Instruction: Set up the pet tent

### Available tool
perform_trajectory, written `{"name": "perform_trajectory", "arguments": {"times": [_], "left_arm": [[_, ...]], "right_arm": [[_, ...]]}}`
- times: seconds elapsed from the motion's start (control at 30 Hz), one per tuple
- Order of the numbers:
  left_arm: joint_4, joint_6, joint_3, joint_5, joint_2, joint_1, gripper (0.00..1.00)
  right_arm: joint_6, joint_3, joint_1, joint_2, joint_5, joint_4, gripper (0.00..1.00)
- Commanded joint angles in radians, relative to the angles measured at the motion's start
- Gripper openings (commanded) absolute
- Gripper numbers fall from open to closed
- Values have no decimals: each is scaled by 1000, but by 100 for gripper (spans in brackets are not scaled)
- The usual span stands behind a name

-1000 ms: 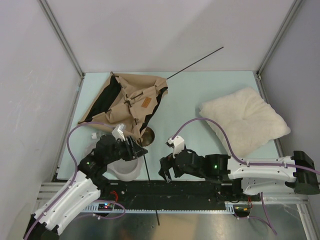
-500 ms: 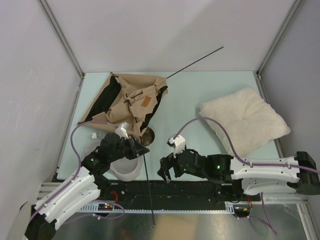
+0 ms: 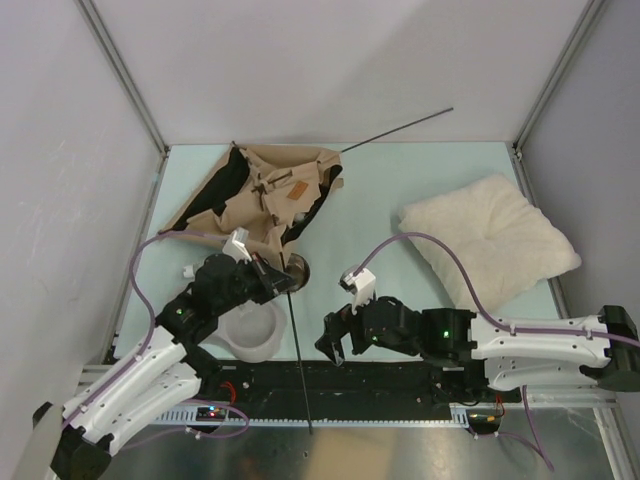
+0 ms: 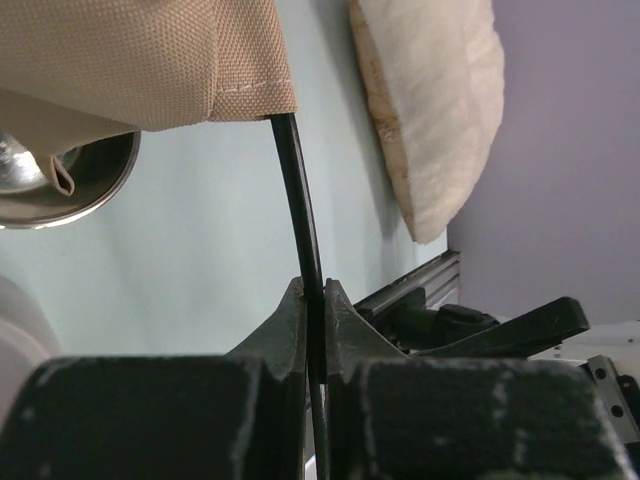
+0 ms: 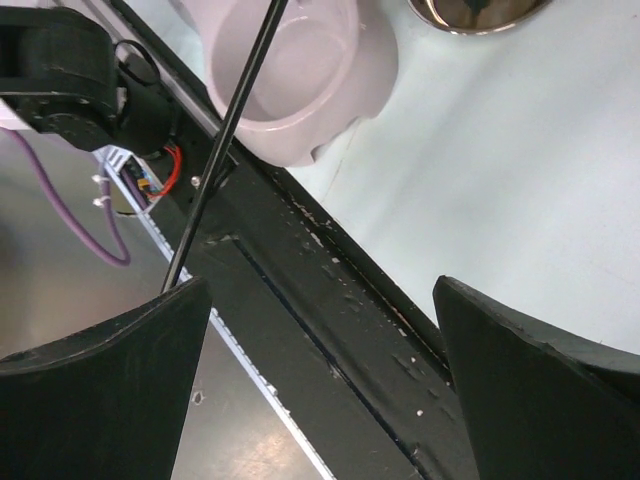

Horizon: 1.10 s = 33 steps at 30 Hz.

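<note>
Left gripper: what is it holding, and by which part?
The left gripper pinches the tent's thin black pole on its bare part, near the tan fabric edge.

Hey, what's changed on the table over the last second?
The left gripper closed on the thin black pole just below where it leaves the tent. The tent fabric bunched up and changed shape. The right gripper stayed open, and the pillow did not move.

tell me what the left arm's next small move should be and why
Probably push the pole further up into the tent sleeve. The left gripper is shut on the pole just below where it leaves the tan fabric, and a long stretch of pole hangs past the near edge of the table. The right gripper is open and empty.
</note>
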Motion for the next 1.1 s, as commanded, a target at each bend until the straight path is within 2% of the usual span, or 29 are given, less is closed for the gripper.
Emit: {"name": "perform_trajectory", "arguments": {"times": [0.0,0.37,0.6,0.77,0.9,1.07], "left_arm": [[91,-11,100,-57,20,-11,0],[104,-78,160,-111,97,-11,0],[110,-101,170,-147,118,-12,0],[116,-119,186,-155,144,-12,0],[119,-127,209,-155,174,-14,0],[123,-133,227,-184,202,-16,0]], "right_arm": [[12,37,6,-50,-28,59,100],[-55,37,7,-46,-210,119,94],[-73,38,22,-27,-252,144,78],[-72,39,28,-7,-259,148,74],[-62,51,28,23,-247,125,68],[-54,67,27,54,-244,109,52]]}}
